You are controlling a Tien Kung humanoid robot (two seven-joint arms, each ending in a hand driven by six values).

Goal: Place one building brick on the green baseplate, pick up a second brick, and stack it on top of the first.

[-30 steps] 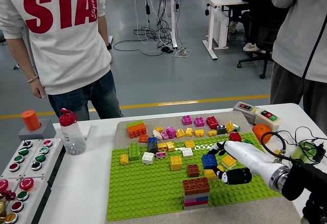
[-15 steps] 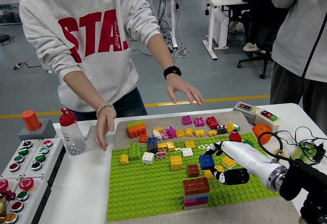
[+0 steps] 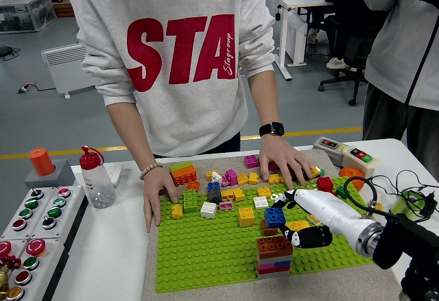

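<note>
The green baseplate (image 3: 206, 260) lies mid-table on a grey mat, with several loose bricks along its far part. My right hand (image 3: 289, 217) reaches in from the lower right, fingers spread. Its white index finger (image 3: 293, 196) and black thumb (image 3: 306, 236) hold a blue brick between their tips. The blue brick (image 3: 276, 217) is held above the plate, partly over a brown brick (image 3: 268, 230). A brown-topped stack (image 3: 274, 254) stands near the front. A person leans in, one hand (image 3: 155, 193) at the plate's left edge, the other (image 3: 287, 163) on bricks at the back right.
A button panel (image 3: 27, 229), an orange cylinder (image 3: 41, 161) and a red-capped bottle (image 3: 97, 177) stand at the left. A small switch box (image 3: 346, 152) and cables (image 3: 405, 195) lie at the right. A second person stands at the far right.
The person has leaned in and set both hands down, and the baseplate has slid right. The blue brick stayed between my fingertips and now overlaps the brown brick. My right hand has barely moved.
</note>
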